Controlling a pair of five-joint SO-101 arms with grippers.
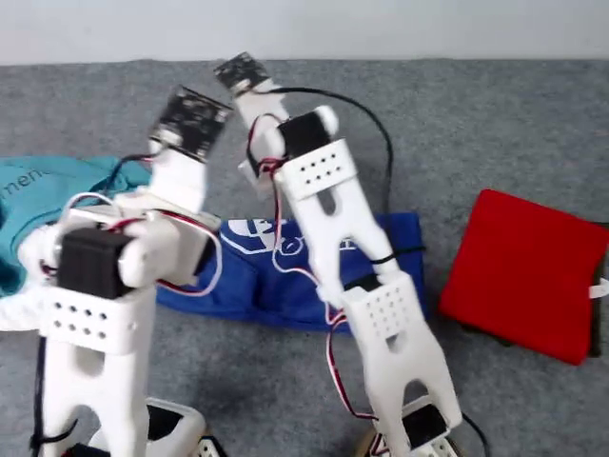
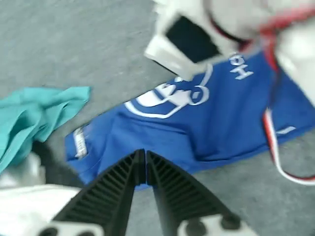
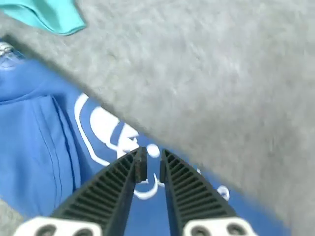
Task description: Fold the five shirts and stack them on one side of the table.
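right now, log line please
blue shirt mid-table | left gripper shut at its edge | right gripper slightly open above it | red shirt folded

High cam fixed, looks down over table (image 1: 495, 105) from arm-base side. 2 wrist cams sit close over blue shirt (image 2: 221, 123), angled down (both catch teal shirt (image 2: 34, 118) too). All 3 share blue shirt.

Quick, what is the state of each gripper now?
Left gripper: shut, over the edge of the blue shirt.
Right gripper: slightly open, holding nothing.

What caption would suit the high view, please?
Two white arms above a blue printed shirt; folded red shirt lies aside.
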